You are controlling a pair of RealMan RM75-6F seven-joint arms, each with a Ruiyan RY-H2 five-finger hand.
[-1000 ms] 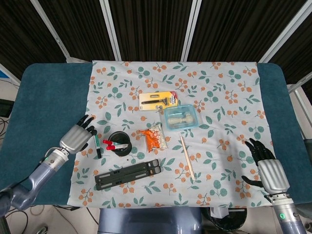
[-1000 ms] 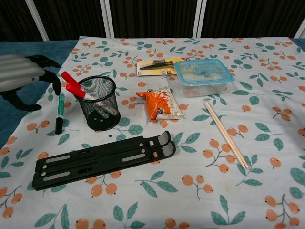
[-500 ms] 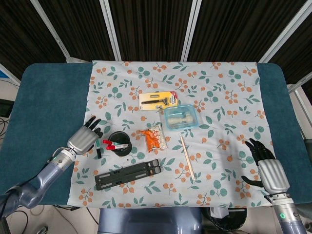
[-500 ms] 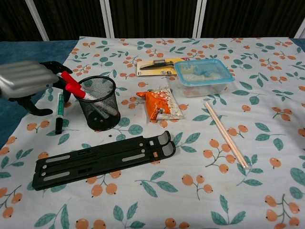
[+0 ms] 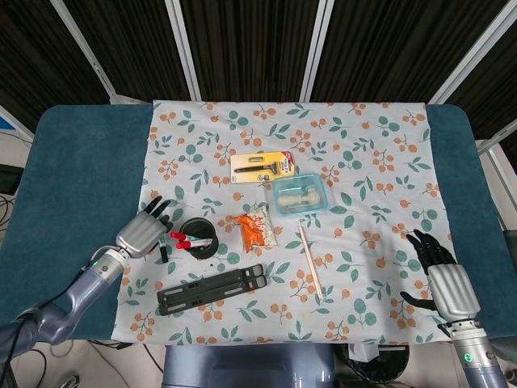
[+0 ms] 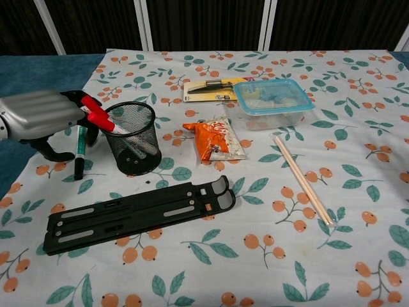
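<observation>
Left hand point(image 6: 39, 115) over green marker point(image 6: 79, 153), beside mesh cup point(image 6: 133, 137).

No lettering, number or brand can be read anywhere. The yellow blister card point(image 6: 208, 88) and the orange snack packet point(image 6: 215, 139) carry print, but it is too small and blurred to make out.
</observation>
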